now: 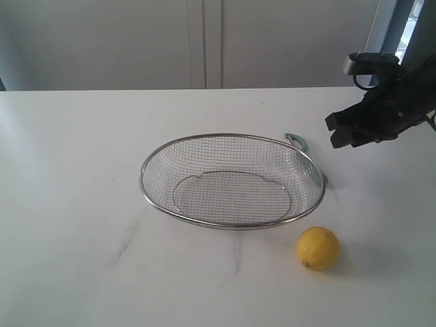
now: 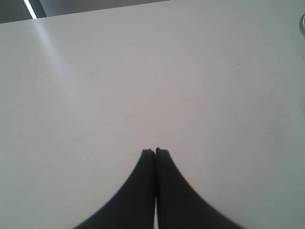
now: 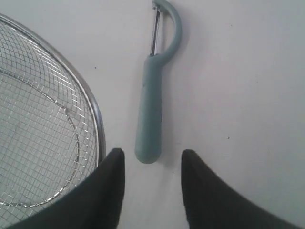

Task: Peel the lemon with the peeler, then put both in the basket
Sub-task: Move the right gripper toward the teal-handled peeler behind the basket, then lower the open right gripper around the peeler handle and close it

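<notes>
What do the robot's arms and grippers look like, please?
The left gripper and right gripper both have matte black fingers that curve from broad bases to narrow tips. The right arm is black too, with a greyish housing on top and a thin dark cable looping below it. No markings show.

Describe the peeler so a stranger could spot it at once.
Find the wide wire-mesh basket in the middle of the white table. The peeler lies flat just outside its far right rim. It alone is slim and pale teal, with a hooked, metal-bladed head.
</notes>
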Controlling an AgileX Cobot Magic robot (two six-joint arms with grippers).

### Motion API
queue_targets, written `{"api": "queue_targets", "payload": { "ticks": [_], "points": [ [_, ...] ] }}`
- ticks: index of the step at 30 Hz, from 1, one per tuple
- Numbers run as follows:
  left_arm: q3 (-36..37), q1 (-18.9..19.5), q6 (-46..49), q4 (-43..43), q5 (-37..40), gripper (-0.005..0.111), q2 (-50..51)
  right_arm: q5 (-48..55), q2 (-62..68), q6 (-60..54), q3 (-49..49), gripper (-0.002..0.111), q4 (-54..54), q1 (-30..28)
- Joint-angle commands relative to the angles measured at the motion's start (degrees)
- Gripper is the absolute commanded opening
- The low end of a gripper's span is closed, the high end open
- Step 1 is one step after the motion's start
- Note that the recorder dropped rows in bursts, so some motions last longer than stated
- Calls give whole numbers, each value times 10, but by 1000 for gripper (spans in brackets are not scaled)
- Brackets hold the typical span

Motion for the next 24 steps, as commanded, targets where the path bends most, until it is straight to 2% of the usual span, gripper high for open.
{"api": "queue_targets", "payload": {
  "ticks": [1, 13, 24],
  "points": [
    [2, 0, 0, 0, -1, 0, -3, -12, 3, -34, -3, 44, 5, -1],
    [2, 0, 0, 0, -1, 0, -3, -18, 46, -50, -3, 44, 15, -1],
    [2, 0, 0, 0, -1, 0, -3, -68, 52, -75, -3, 44, 2, 28]
  ]
}}
